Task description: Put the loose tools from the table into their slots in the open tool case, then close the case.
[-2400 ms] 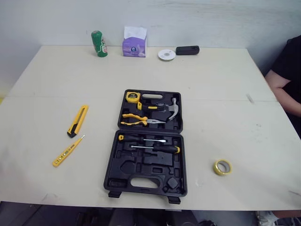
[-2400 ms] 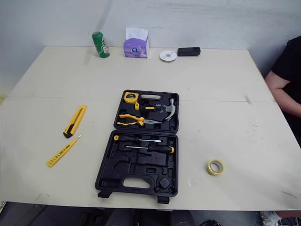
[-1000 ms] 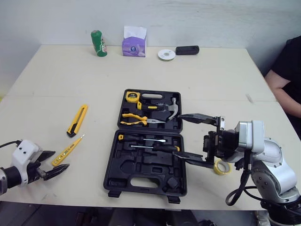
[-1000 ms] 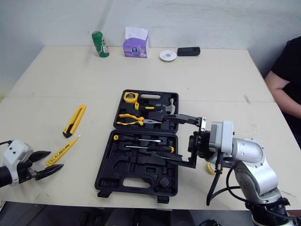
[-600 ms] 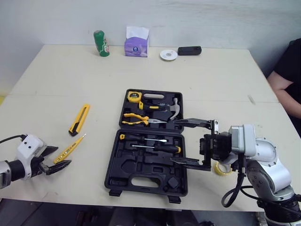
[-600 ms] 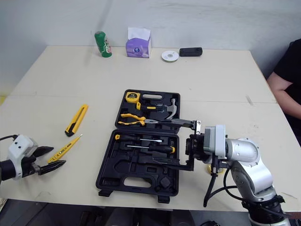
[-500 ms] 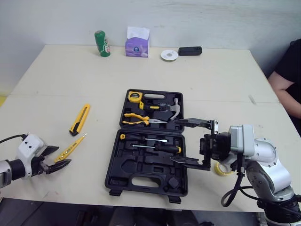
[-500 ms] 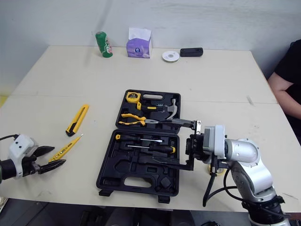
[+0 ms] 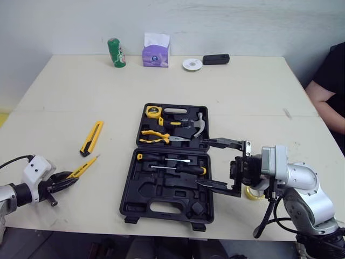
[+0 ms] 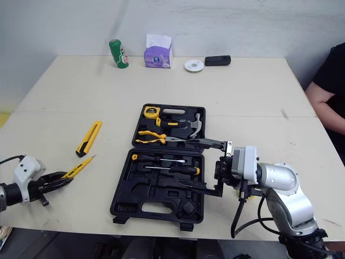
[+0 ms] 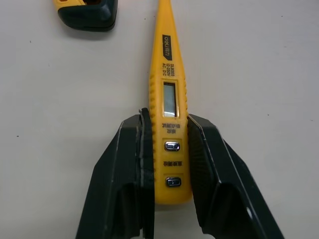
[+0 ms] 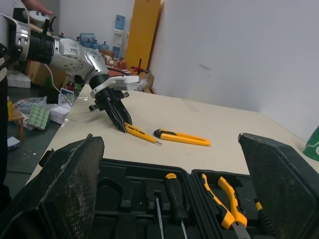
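Wrist close-up shows left gripper clamping the yellow plastic tester pen; head views show right gripper spread wide.

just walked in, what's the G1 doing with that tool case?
Packing loose tools, early on. Its left gripper is shut on the handle end of the slim yellow tester pen, which lies on the cream table left of the open black plastic tool case. The right gripper hangs wide open over the case's right edge, holding nothing. The yellow utility knife and yellow tape roll lie loose on the table.
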Available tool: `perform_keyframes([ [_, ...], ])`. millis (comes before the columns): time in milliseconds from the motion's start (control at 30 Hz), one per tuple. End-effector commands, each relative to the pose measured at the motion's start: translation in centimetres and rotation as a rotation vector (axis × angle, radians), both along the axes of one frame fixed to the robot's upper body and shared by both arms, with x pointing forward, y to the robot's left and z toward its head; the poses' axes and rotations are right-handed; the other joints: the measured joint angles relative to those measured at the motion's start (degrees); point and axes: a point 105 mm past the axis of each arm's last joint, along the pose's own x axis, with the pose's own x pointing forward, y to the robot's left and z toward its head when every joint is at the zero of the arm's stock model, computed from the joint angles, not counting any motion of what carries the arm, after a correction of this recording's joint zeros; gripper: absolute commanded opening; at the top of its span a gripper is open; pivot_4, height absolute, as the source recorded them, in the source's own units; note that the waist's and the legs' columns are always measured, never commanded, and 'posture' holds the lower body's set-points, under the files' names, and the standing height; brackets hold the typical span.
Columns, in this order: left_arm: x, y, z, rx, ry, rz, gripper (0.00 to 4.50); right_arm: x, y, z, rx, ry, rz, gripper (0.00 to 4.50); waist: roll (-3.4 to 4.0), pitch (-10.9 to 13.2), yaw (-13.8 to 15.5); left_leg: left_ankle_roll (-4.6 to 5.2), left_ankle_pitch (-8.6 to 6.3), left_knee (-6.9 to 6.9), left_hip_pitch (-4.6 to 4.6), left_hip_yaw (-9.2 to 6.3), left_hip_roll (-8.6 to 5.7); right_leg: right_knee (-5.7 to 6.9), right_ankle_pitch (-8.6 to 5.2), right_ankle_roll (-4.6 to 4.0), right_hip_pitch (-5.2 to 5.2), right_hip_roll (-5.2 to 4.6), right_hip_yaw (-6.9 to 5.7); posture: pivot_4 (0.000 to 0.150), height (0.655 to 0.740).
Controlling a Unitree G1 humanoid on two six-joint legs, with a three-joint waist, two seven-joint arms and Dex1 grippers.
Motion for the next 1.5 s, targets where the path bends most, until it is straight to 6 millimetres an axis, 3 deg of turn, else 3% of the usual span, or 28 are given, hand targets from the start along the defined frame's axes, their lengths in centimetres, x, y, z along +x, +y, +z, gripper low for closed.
perform_keyframes([
  [33,0.4,-0.8,2.4,-0.054,-0.114,-0.083,0.56,-0.1,-0.8,0.5,-0.005,-0.051,-0.035,4.5,-0.11,0.1,0.0,0.0,0.0,0.0,-0.02,0.0,0.0,-0.01,0.0,0.0,-0.01,0.0,0.0,0.15,0.74],
  [100,0.8,-2.2,4.8,-0.095,-0.203,-0.176,0.56,0.1,-1.6,0.1,-0.023,-0.054,-0.07,4.5,-0.41,0.1,0.2,0.0,0.0,0.02,-0.14,-0.04,0.0,-0.08,0.0,0.0,-0.04,-0.01,-0.06,0.15,0.74],
  [200,1.1,-4.1,6.8,-0.112,-0.254,-0.28,0.56,0.2,-2.4,-0.2,-0.03,-0.048,-0.106,4.5,-0.54,0.1,0.1,-0.01,-0.01,0.08,-0.24,-0.08,0.0,-0.23,0.01,0.0,0.0,-0.02,-0.12,0.15,0.74],
  [367,1.6,-9.4,9.4,-0.101,-0.25,-0.522,0.56,0.3,-3.9,-0.6,-0.061,-0.034,-0.162,4.5,-0.54,0.1,0.0,-0.01,-0.01,0.15,-0.24,-0.06,-0.02,-0.25,0.02,0.03,0.05,-0.01,-0.11,0.15,0.74],
  [633,1.5,-16.0,10.5,0.064,-0.118,-0.846,0.56,0.1,-4.7,-0.8,-0.089,-0.022,-0.2,4.5,-0.51,0.2,0.1,-0.01,0.0,0.17,-0.21,-0.04,0.0,-0.16,0.02,0.03,0.05,0.13,-0.04,0.15,0.74],
  [800,2.0,-18.7,10.6,0.126,-0.013,-0.89,0.56,-0.2,-4.9,-1.0,-0.1,-0.017,-0.216,4.5,-0.54,0.2,0.0,-0.18,0.12,0.21,-0.22,0.0,-0.03,-0.16,0.03,0.06,0.07,0.16,0.02,0.15,0.74],
  [1167,1.8,-21.5,8.7,0.306,0.115,-0.926,0.56,-2.0,-4.6,-1.9,-0.115,0.055,-0.207,4.5,-0.62,0.2,0.2,-0.27,0.23,0.25,-0.23,0.03,-0.02,0.04,0.03,0.07,0.06,0.24,0.14,0.15,0.74],
  [1500,2.5,-20.5,7.0,0.424,0.174,-0.89,0.56,-2.2,-4.6,-2.0,-0.112,0.071,-0.239,4.5,-0.64,0.3,0.3,-0.27,0.23,0.39,-0.25,0.03,-0.02,-0.08,0.03,0.07,0.05,0.25,0.19,0.15,0.74],
])
